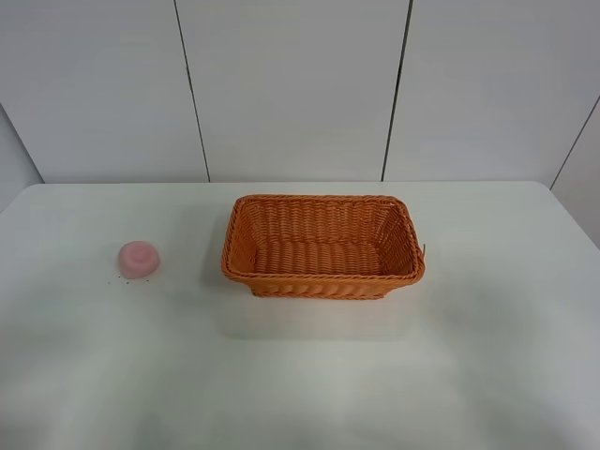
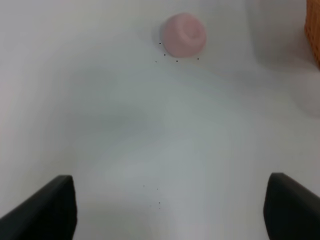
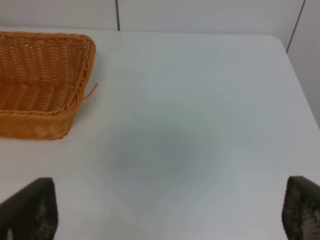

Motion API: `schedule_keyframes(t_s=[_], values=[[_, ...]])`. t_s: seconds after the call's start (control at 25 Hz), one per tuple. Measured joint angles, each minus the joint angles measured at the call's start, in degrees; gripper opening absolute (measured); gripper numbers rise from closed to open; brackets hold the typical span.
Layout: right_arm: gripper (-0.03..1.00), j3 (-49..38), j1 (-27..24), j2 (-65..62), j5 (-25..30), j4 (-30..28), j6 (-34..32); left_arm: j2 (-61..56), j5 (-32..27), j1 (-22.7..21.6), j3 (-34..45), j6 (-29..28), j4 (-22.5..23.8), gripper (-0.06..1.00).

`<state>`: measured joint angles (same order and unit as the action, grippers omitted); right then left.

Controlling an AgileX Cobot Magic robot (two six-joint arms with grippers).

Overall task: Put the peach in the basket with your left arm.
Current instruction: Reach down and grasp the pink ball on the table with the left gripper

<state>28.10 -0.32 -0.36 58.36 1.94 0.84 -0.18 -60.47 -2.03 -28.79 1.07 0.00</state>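
The pale pink peach (image 1: pixel 139 259) sits on the white table at the left, apart from the orange wicker basket (image 1: pixel 323 246) in the middle. The basket is empty. In the left wrist view the peach (image 2: pixel 183 35) lies well ahead of my left gripper (image 2: pixel 170 210), whose black fingertips (image 2: pixel 47 210) are spread wide with nothing between them; the basket's edge (image 2: pixel 314 30) shows at the side. My right gripper (image 3: pixel 165 215) is open and empty, with the basket's corner (image 3: pixel 45 80) ahead of it to one side. Neither arm shows in the exterior view.
The white table (image 1: pixel 487 356) runs back to a white panelled wall (image 1: pixel 300 84). A loose wicker strand (image 3: pixel 91 91) sticks out of the basket's corner. Tiny dark specks (image 2: pixel 165 55) lie around the peach.
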Motion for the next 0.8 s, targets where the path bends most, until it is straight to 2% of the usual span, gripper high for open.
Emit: schedule_keyframes(t_s=[0.28, 0.4, 0.6, 0.8], values=[[0.69, 0.0, 0.0, 0.0, 0.0, 0.0, 0.0, 0.0, 0.0, 0.0, -0.1, 0.0, 0.0, 0.78], [0.69, 0.0, 0.0, 0.0, 0.0, 0.0, 0.0, 3.0, 0.0, 0.0, -2.4, 0.0, 0.0, 0.78], [0.69, 0.0, 0.0, 0.0, 0.0, 0.0, 0.0, 21.1, 0.9, 0.0, -10.4, 0.0, -1.6, 0.78], [0.69, 0.0, 0.0, 0.0, 0.0, 0.0, 0.0, 45.6, 6.4, 0.0, -19.8, 0.3, -1.7, 0.78]])
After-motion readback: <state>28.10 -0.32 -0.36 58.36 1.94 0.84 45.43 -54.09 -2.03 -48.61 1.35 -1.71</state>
